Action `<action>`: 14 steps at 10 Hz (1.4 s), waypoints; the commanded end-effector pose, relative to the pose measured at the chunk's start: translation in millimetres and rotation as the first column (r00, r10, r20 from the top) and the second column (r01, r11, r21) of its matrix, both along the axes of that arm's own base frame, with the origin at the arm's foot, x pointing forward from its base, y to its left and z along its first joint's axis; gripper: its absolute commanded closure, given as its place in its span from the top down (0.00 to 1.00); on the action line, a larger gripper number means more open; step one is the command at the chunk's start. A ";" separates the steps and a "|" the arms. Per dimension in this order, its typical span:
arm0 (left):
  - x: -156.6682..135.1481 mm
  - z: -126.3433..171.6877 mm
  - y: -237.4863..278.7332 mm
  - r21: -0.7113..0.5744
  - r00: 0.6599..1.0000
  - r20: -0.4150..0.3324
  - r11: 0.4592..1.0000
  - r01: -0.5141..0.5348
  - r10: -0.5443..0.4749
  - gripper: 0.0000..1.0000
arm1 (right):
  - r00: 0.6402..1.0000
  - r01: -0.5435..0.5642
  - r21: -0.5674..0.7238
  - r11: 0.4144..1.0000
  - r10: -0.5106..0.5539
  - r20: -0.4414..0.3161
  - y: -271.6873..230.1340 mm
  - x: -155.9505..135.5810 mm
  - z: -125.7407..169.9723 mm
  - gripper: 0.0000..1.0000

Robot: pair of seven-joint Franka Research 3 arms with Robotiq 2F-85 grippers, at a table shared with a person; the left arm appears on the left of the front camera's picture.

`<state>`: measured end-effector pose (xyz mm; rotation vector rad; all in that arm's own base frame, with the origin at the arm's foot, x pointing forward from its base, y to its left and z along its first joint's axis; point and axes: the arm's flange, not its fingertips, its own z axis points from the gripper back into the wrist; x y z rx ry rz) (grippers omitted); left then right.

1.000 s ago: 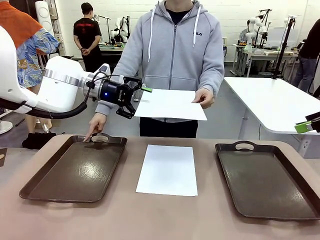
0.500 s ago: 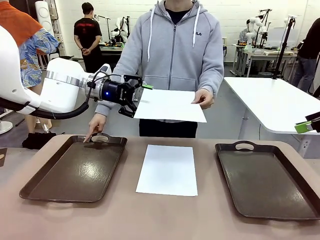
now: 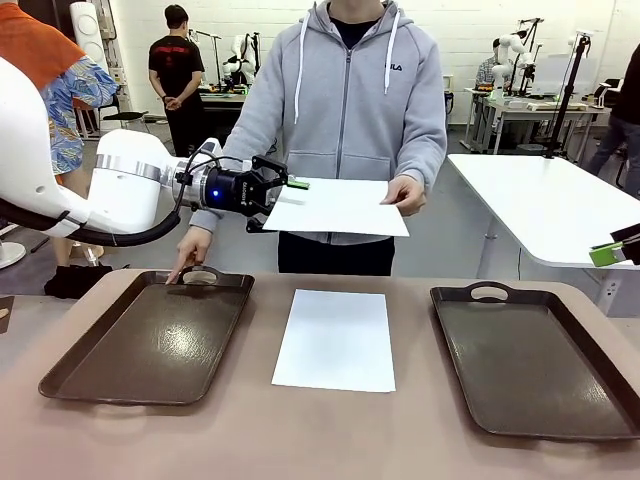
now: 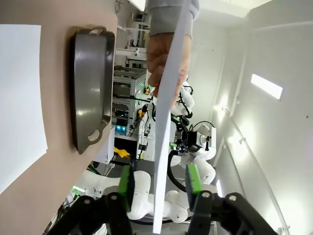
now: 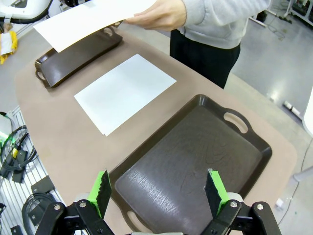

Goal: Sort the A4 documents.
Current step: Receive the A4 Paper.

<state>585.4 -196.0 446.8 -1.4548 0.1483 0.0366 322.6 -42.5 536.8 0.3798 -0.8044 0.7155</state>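
Paper handover, upper centre of the front view. A person's hand [image 3: 405, 194] holds one white sheet [image 3: 340, 208] level in the air. Your left end effector [image 3: 276, 203] is open, with its green pads on either side of the sheet's left edge and a gap showing on both sides. Close squarely on that edge and wait for the person to let go before you pull, or the thin sheet may crease or slip. The person's other hand [image 3: 192, 248] touches the handle of the left tray [image 3: 150, 340], which is likely the target. A second sheet [image 3: 335, 340] lies flat on the brown counter [image 3: 330, 430] between that tray and the right tray [image 3: 530, 360]. Your right end effector [image 5: 159, 190] hangs open above the right tray. Behind is a lab with white tables and other people.
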 end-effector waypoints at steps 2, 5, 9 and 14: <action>1.7 2.4 2.7 -0.014 1.000 0.016 1.000 -0.026 0.026 0.22 | 1.000 -0.015 0.015 1.000 0.015 0.000 0.1 1.5 -2.1 1.00; 1.3 2.1 2.6 0.010 0.999 0.041 1.000 -0.015 0.014 0.00 | 1.000 -0.015 0.015 1.000 0.015 0.000 0.1 1.5 -2.1 1.00; 0.7 -2.1 1.1 0.023 0.998 0.054 0.999 -0.026 0.025 0.00 | 1.000 -0.015 0.015 1.000 0.015 0.000 0.1 1.5 -2.1 1.00; 1.7 0.5 2.1 -0.004 0.999 0.042 1.000 -0.013 0.013 0.00 | 1.000 -0.015 0.015 1.000 0.015 0.000 0.1 1.5 -2.1 1.00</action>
